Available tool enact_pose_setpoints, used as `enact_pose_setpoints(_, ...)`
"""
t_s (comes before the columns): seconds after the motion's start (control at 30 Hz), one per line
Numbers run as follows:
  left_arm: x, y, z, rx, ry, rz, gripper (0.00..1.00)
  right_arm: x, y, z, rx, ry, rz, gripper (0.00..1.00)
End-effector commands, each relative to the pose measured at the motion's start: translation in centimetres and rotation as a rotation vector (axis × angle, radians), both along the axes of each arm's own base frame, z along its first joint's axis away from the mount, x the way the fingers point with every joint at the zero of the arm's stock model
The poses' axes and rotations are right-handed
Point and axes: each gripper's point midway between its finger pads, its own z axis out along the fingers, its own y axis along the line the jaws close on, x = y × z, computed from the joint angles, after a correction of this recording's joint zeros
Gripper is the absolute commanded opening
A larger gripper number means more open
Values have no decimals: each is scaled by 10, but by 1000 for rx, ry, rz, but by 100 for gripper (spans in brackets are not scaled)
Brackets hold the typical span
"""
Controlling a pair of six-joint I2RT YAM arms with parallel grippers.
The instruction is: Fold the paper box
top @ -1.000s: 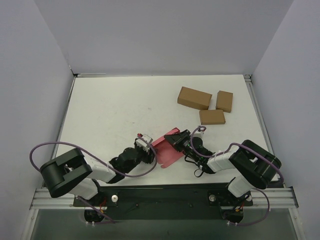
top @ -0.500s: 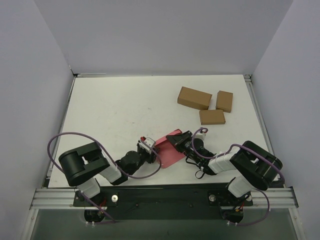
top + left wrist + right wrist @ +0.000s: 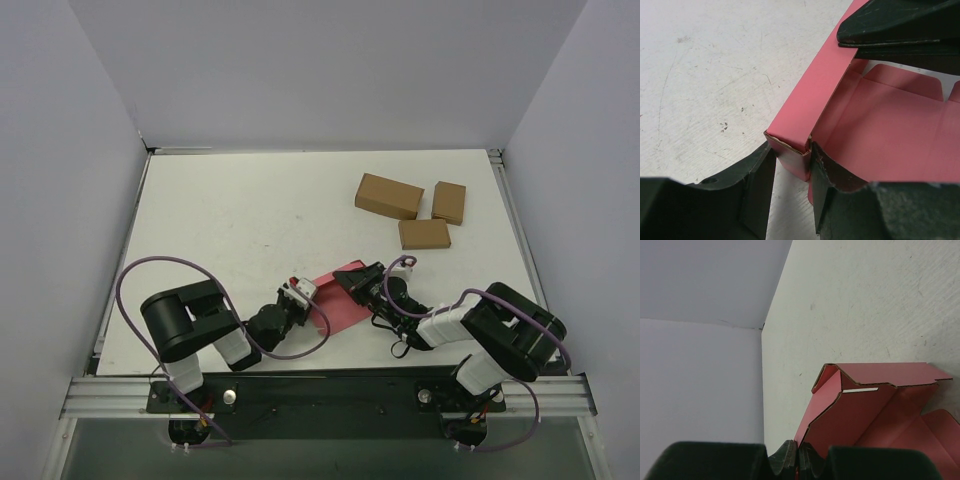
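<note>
The paper box (image 3: 336,300) is pink-red card, partly folded, lying near the table's front between the arms. In the left wrist view its folded side wall (image 3: 805,100) ends in a corner between my left gripper (image 3: 792,156) fingers. The right finger presses the card and the left finger meets the corner's top edge. My left gripper (image 3: 306,298) is at the box's left side. My right gripper (image 3: 354,280) is shut on the box's far edge. The thin card (image 3: 865,410) is pinched between its fingertips (image 3: 799,460), and its black jaws (image 3: 900,25) show above the wall.
Three brown cardboard boxes (image 3: 389,196), (image 3: 449,202), (image 3: 424,234) lie at the back right of the white table (image 3: 220,220). Grey walls enclose the table on three sides. Both arms' cables loop near the front rail (image 3: 320,395).
My left arm has swung right to the box's far-left corner and its jaws have narrowed onto the folded wall. The right gripper keeps its hold, hardly moved.
</note>
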Motion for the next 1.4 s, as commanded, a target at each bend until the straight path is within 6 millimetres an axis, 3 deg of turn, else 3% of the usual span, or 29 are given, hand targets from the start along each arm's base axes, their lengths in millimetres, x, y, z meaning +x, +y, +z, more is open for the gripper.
enact_pose_setpoints(0.0, 18, -7, 60, -202, -164, 62, 42, -6, 0, -4, -42, 7, 7, 0)
enact_pose_setpoints(0.23, 25, 2, 59, -161, -195, 154, 29, -8, -4, -9, -80, 41, -15, 0)
enact_pose_setpoints(0.53, 23, 5, 61, -124, -219, 185, 0, -13, -10, -5, -148, 56, -43, 0)
enact_pose_setpoints(0.67, 17, 0, 57, -107, -188, 137, 0, -18, -11, 5, -202, 36, -15, 2)
enact_pose_setpoints(0.87, 3, -13, 43, -111, -16, 23, 0, -26, -17, 35, -260, -33, 13, 49)
enact_pose_setpoints(0.97, 0, -12, 33, -121, 107, 0, 0, -36, -25, 57, -305, -90, 36, 61)
enact_pose_setpoints(1.0, -3, -19, 34, -157, 161, -41, 0, -41, -27, 62, -341, -119, 58, 63)
enact_pose_setpoints(1.03, -6, -15, 29, -144, 205, -44, 0, -46, -32, 78, -322, -152, 60, 64)
enact_pose_setpoints(1.07, -2, -10, 27, -146, 234, -32, 0, -51, -42, 73, -385, -131, 59, 66)
enact_pose_setpoints(1.1, -5, -14, 35, -176, 256, -60, 0, -54, -46, 80, -412, -154, 71, 67)
enact_pose_setpoints(1.13, -8, -9, 25, -145, 303, -54, 0, -60, -51, 93, -408, -184, 80, 68)
enact_pose_setpoints(1.17, -4, -4, 24, -146, 328, -44, 0, -66, -60, 86, -462, -164, 94, 68)
enact_pose_setpoints(1.23, -10, -5, 23, -157, 413, -73, 0, -72, -72, 94, -514, -174, 106, 69)
enact_pose_setpoints(1.37, -17, -1, 26, -195, 523, -79, 0, -85, -91, 77, -742, -181, 195, 69)
